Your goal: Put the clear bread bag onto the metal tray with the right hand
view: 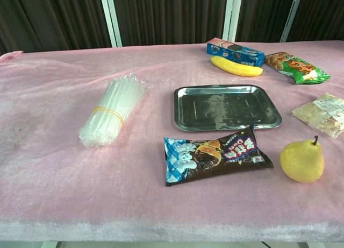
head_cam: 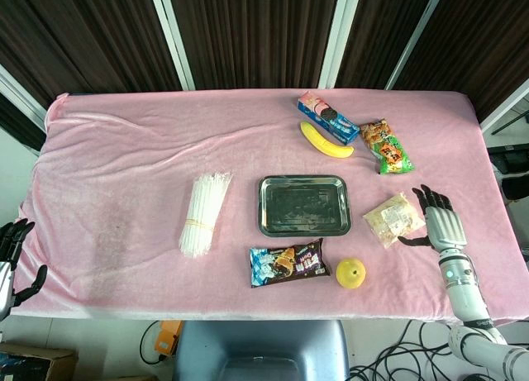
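The clear bread bag (head_cam: 393, 219) (view: 324, 114) lies flat on the pink cloth, just right of the metal tray (head_cam: 303, 205) (view: 226, 107), which holds nothing. My right hand (head_cam: 438, 218) hovers at the bag's right edge with fingers spread and nothing in it; whether it touches the bag I cannot tell. It shows only in the head view. My left hand (head_cam: 12, 257) hangs off the table's left front corner, fingers apart and holding nothing.
A yellow pear (head_cam: 351, 273) (view: 302, 160) and a dark snack bag (head_cam: 288, 263) (view: 215, 154) lie in front of the tray. A banana (head_cam: 326, 140), blue cookie box (head_cam: 327, 117) and green snack bag (head_cam: 386, 145) sit behind. A bundle of clear straws (head_cam: 203, 211) lies left.
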`<state>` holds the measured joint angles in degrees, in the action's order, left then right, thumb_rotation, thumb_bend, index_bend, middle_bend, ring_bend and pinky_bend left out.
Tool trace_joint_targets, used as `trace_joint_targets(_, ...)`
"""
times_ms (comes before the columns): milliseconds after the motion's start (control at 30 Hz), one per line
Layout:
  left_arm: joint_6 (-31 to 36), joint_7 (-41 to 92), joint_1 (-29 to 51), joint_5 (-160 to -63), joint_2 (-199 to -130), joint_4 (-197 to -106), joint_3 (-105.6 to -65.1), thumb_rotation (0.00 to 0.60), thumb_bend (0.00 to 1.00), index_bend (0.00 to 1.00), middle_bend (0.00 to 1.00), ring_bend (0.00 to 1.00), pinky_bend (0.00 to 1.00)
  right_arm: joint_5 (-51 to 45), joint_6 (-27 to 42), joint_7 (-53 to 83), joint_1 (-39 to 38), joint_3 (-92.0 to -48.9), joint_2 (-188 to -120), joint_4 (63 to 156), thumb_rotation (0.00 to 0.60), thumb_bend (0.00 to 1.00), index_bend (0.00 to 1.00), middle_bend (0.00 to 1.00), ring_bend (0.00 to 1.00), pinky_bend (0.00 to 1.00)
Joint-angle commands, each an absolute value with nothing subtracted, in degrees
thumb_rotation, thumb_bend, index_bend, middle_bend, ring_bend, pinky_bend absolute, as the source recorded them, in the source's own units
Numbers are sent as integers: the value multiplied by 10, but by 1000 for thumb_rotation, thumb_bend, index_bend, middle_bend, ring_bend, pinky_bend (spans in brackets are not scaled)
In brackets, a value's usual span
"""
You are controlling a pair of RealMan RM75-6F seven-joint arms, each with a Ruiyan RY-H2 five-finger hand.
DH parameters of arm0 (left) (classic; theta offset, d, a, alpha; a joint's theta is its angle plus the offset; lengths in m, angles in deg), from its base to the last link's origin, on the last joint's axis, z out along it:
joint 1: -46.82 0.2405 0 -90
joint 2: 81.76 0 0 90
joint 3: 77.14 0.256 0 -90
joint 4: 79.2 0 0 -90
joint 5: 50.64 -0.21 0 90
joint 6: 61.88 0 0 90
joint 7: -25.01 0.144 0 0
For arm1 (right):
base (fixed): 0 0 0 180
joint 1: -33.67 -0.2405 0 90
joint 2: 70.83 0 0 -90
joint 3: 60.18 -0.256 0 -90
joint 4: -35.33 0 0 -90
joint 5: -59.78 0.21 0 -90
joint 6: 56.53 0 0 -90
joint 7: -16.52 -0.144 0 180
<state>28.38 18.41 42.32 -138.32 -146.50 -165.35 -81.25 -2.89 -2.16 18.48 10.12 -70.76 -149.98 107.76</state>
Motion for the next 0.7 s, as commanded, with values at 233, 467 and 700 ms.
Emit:
trace_joint_targets(233, 287, 183, 425, -1382, -1465, -1654, -813, 600, 413, 119, 89, 69, 345, -34, -23, 181, 99, -703, -1509, 1066, 600, 128, 0, 0, 0, 100)
trace_joint_targets(467, 286, 180, 425, -1381, -1465, -1653, -814, 600, 414, 119, 89, 69, 345, -22, -31, 200, 89, -704, -1533, 1035, 600, 128, 0, 0, 0, 106)
trace_joint_targets(700, 287, 178, 426, -1380, -1464, -1654, -814, 600, 414, 119, 89, 69, 344, -30, -65, 197, 55, -708, -1588, 952, 600, 128, 0, 0, 0, 116)
